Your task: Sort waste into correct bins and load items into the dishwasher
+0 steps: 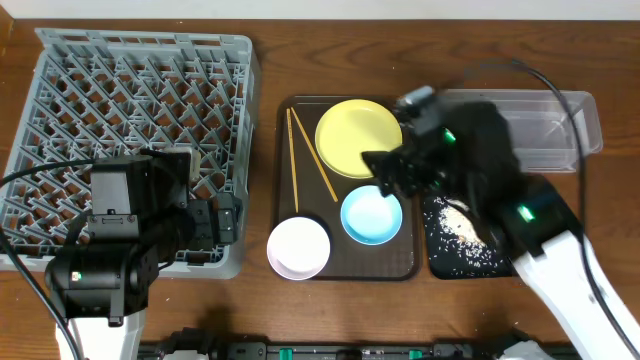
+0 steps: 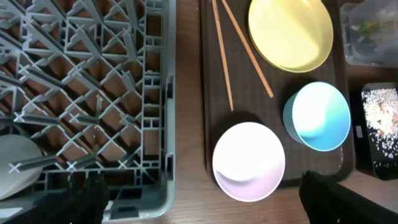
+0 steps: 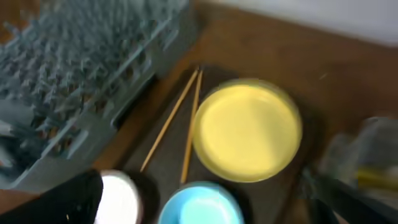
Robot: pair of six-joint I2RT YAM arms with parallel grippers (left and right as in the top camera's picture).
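Note:
The grey dish rack (image 1: 140,110) fills the left. On the dark brown tray (image 1: 410,265) lie the yellow plate (image 1: 358,138), two chopsticks (image 1: 300,155), the light blue bowl (image 1: 371,215) and the white bowl (image 1: 298,247). The clear tub (image 1: 545,125) holds a yellow-green wrapper (image 2: 367,28). Beige scraps (image 1: 460,225) lie in the black tray (image 1: 470,262). My left gripper (image 2: 202,202) is open and empty over the rack's near right corner, beside the white bowl (image 2: 249,160). My right gripper (image 3: 205,211) is open and empty above the blue bowl (image 3: 199,205) and the plate's (image 3: 247,127) near edge. The tissue is not visible.
A pale round shape (image 2: 15,165) shows through the rack's grid at its near side. The right arm (image 1: 540,215) crosses over the black tray and part of the clear tub. Bare wooden table (image 1: 262,160) runs between rack and brown tray.

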